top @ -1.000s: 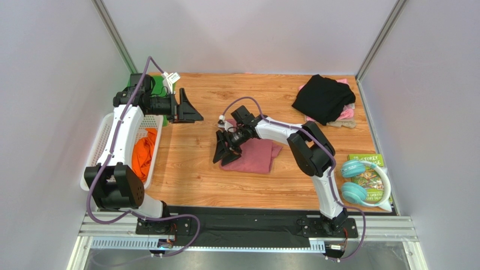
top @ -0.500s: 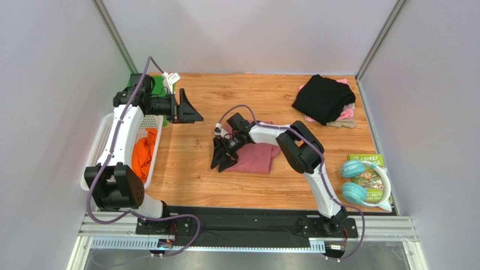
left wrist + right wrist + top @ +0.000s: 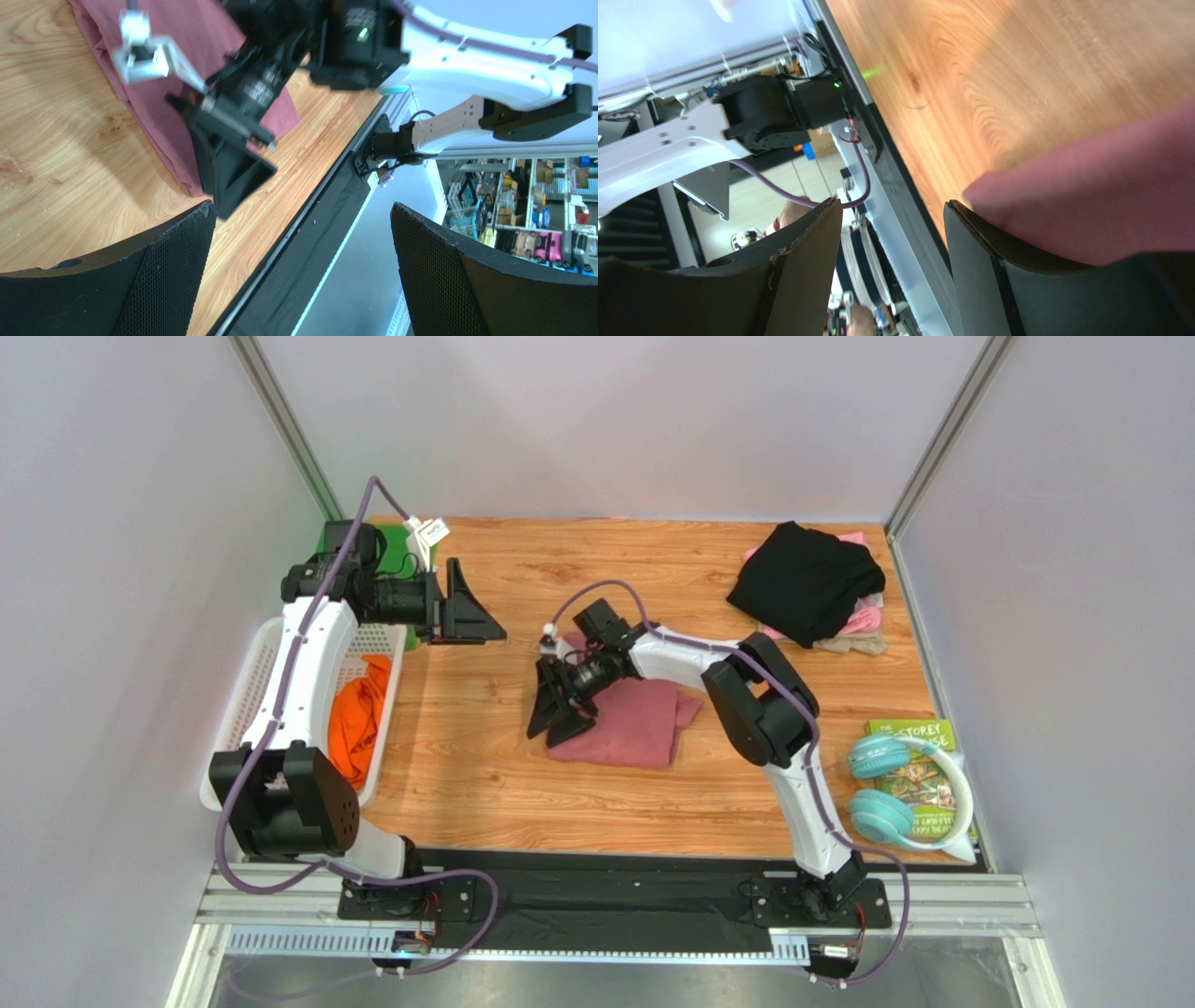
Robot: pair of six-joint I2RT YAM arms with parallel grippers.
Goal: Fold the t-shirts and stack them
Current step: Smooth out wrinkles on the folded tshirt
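Note:
A folded dusty-rose t-shirt [image 3: 634, 724] lies mid-table. My right gripper [image 3: 553, 716] is open at its left edge, low over the wood. In the right wrist view the rose cloth [image 3: 1102, 196] lies against the outside of one finger [image 3: 980, 273], and the gap at the right gripper [image 3: 892, 210] is empty. My left gripper [image 3: 470, 616] is open and empty, held above the back left of the table. Its wrist view [image 3: 300, 210] looks down on the rose shirt [image 3: 151, 77]. An orange shirt [image 3: 362, 714] lies in the basket. A black shirt [image 3: 802, 581] lies on pale pink cloth [image 3: 859, 620] at the back right.
A white mesh basket [image 3: 260, 679] stands at the left edge. A book [image 3: 919, 773] and teal headphones [image 3: 884, 787] lie at the right front. A green object [image 3: 397, 549] sits in the back left corner. Grey walls enclose three sides.
My right gripper shifted slightly along the rose shirt's left edge, first nearer, then back a little, still open. The left arm has not moved.

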